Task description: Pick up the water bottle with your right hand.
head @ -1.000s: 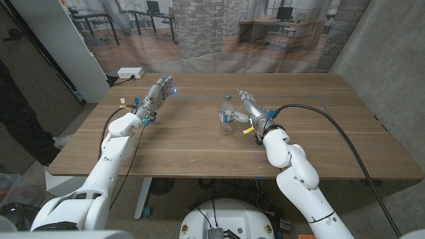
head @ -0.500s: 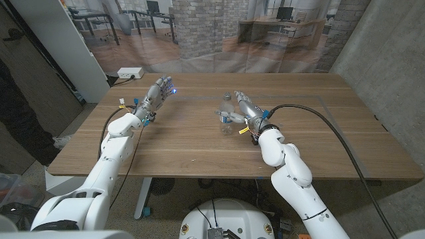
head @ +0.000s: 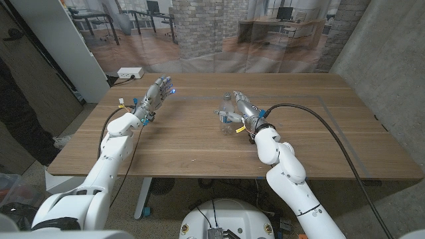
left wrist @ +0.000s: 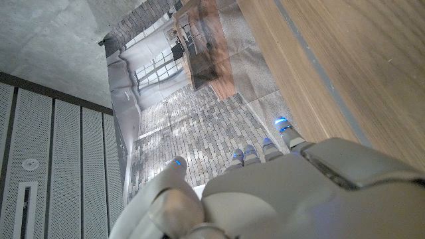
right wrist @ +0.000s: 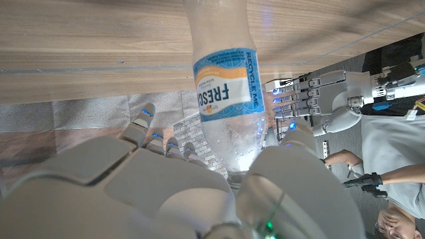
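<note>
Your right hand [head: 240, 110] sits just right of frame centre, fingers open around the water bottle [head: 227, 115], which stands upright on the table [head: 199, 143]. Farther back, upper left, your left hand [head: 154, 97] hovers with fingers spread, holding nothing.

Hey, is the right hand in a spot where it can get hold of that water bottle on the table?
Probably yes. The right hand is already at the upright water bottle, fingers on either side of it, and nothing stands between them.
</note>
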Controlling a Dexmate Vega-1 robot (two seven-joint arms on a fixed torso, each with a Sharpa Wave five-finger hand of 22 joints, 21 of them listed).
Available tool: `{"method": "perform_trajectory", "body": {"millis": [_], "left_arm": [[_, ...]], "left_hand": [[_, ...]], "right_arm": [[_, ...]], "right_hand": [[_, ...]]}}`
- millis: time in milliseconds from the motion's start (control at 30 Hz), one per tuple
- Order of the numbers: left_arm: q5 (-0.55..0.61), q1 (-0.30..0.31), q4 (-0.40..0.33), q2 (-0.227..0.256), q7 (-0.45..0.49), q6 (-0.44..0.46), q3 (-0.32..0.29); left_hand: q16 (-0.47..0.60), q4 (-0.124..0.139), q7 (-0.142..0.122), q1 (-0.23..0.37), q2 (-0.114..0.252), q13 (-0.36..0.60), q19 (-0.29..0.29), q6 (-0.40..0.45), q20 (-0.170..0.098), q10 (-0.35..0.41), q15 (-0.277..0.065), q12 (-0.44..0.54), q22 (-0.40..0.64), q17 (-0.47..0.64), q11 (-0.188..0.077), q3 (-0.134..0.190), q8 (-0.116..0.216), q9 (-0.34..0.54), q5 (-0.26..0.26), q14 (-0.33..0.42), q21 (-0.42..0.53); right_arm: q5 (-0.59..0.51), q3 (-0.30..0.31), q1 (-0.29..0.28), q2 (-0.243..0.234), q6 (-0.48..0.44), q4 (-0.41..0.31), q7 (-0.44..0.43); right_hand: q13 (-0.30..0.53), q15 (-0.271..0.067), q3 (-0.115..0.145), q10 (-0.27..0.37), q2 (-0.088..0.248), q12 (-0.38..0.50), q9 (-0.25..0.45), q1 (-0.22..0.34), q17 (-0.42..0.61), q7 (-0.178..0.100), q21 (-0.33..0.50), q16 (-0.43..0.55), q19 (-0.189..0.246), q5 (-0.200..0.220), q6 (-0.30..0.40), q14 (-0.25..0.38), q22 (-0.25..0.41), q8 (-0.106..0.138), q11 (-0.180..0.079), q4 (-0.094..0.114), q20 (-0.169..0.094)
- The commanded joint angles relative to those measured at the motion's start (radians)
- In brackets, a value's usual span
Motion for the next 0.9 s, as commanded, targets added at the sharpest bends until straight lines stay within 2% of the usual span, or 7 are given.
{"method": "perform_trajectory", "body": {"millis": [33,267,367,900], "left_arm": [[0.008,-0.015,0.025,-0.004,-0.008,-0.006,-0.004],[0.011,-0.021,0.037,-0.005,-0.011,-0.009,-0.008],[0.012,-0.023,0.040,-0.005,-0.012,-0.010,-0.010],[0.021,-0.037,0.063,-0.009,-0.022,-0.011,-0.014]], "left_hand": [[0.000,-0.001,0.005,0.006,0.001,0.003,-0.196,-0.179,0.008,-0.191,0.002,0.002,0.002,0.003,0.004,-0.004,0.004,0.003,0.006,-0.203,-0.004],[0.001,0.000,0.005,0.006,0.001,0.003,-0.195,-0.179,0.008,-0.190,0.003,0.002,0.002,0.003,0.004,-0.005,0.004,0.003,0.007,-0.203,-0.006],[0.000,0.000,0.004,0.006,0.002,0.003,-0.195,-0.179,0.008,-0.191,0.003,0.002,0.002,0.003,0.003,-0.005,0.004,0.003,0.007,-0.204,-0.007],[0.001,0.000,0.005,0.006,0.002,0.003,-0.193,-0.178,0.009,-0.190,0.003,0.002,0.002,0.003,0.005,-0.008,0.004,0.003,0.008,-0.203,-0.011]], "right_arm": [[0.014,-0.014,0.018,0.018,-0.006,0.035,-0.015],[0.030,-0.018,0.022,0.029,0.013,0.069,-0.078],[0.033,-0.020,0.026,0.034,0.008,0.077,-0.083],[0.058,-0.025,0.051,0.059,-0.003,0.151,-0.154]], "right_hand": [[0.005,-0.002,-0.003,-0.009,0.002,0.010,0.006,0.014,0.003,0.060,0.006,0.005,0.008,0.009,-0.002,0.008,0.003,0.007,0.001,-0.007,0.003],[0.005,-0.007,-0.009,0.009,-0.001,0.016,0.006,0.026,0.003,0.059,0.009,0.009,0.022,0.016,0.014,0.024,0.003,0.014,-0.001,-0.011,0.006],[0.005,-0.017,-0.016,0.038,-0.005,0.024,0.006,0.046,0.003,0.052,0.017,0.017,0.055,0.025,0.032,0.054,0.003,0.020,-0.009,-0.018,0.001],[0.006,-0.025,-0.022,0.044,-0.005,0.022,0.007,0.085,0.002,0.035,0.020,0.016,0.085,0.038,0.039,0.068,0.003,0.021,-0.016,-0.030,-0.003]]}}
